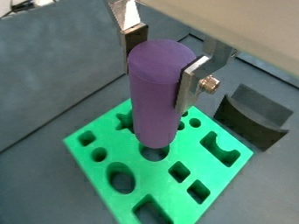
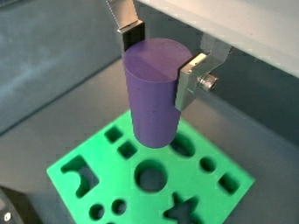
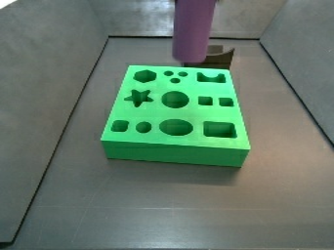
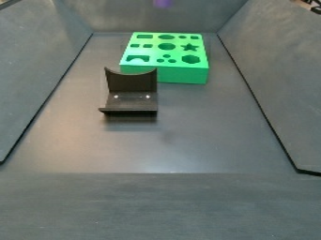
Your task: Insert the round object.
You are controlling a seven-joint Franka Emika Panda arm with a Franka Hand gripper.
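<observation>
My gripper (image 1: 163, 63) is shut on the round object (image 1: 155, 96), a smooth purple cylinder, near its top and holds it upright. Both wrist views show the silver fingers (image 2: 191, 80) on opposite sides of the cylinder (image 2: 152, 96). Its lower end hangs above the green block (image 1: 82, 140), which has several shaped holes, among them a large round hole (image 2: 149, 177). In a side view the cylinder (image 3: 194, 29) hangs over the far part of the block (image 3: 177, 146), and the gripper is out of frame. In the other, only the cylinder's tip (image 4: 162, 3) shows above the block (image 4: 170, 73).
The dark fixture (image 4: 129, 91) stands on the grey floor beside the green block; it also shows in a wrist view (image 1: 260, 114) and behind the cylinder in a side view (image 3: 220, 55). Sloping grey walls (image 4: 38, 103) enclose the floor.
</observation>
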